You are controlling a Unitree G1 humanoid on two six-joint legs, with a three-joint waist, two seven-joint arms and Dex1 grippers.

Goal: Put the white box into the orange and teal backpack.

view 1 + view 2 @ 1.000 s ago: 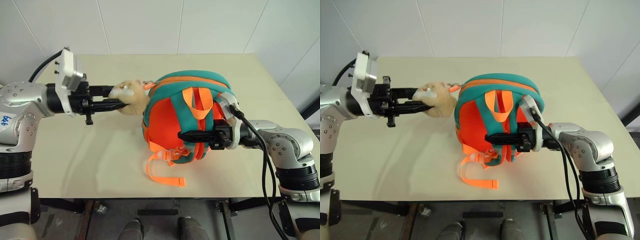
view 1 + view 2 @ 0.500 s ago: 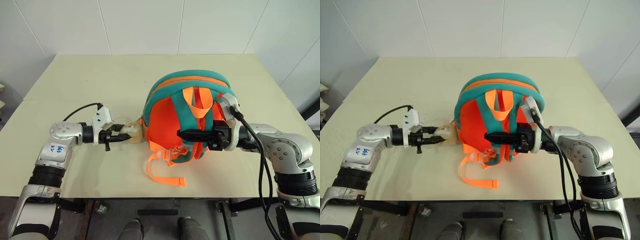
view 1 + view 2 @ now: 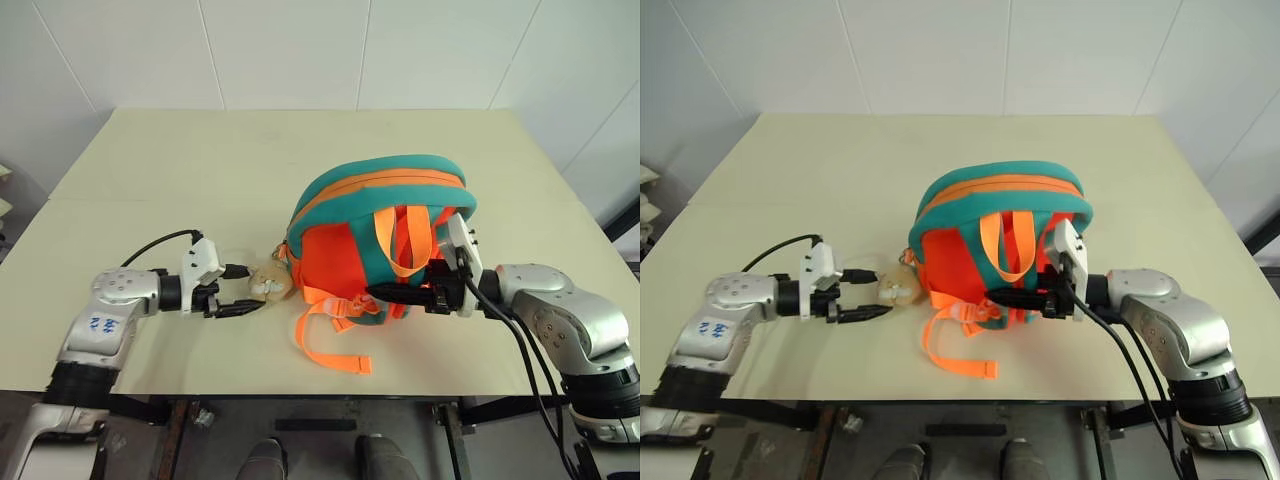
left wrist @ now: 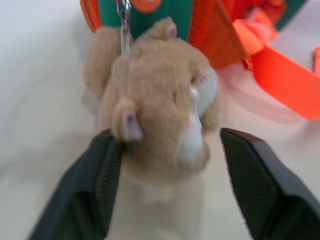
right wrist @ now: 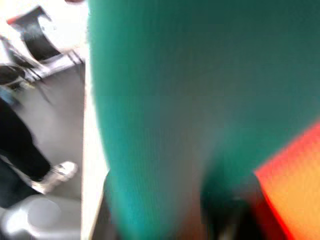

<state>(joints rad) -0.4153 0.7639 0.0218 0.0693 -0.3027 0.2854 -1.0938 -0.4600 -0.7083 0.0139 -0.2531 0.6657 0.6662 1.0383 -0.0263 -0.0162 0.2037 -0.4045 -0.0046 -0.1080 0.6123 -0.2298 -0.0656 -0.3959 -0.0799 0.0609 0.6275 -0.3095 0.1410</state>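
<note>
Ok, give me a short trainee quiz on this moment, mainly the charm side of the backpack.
1. True or false: the left pincer is open, with a jaw on each side of the tan plush animal-head charm.
2. Multiple choice: the orange and teal fabric backpack rests on A) the beige table, B) the floor, C) a chair.
3. Short answer: what joins the charm to the backpack?

Key: 1 true. 2 A. 3 a small metal clip.
</note>
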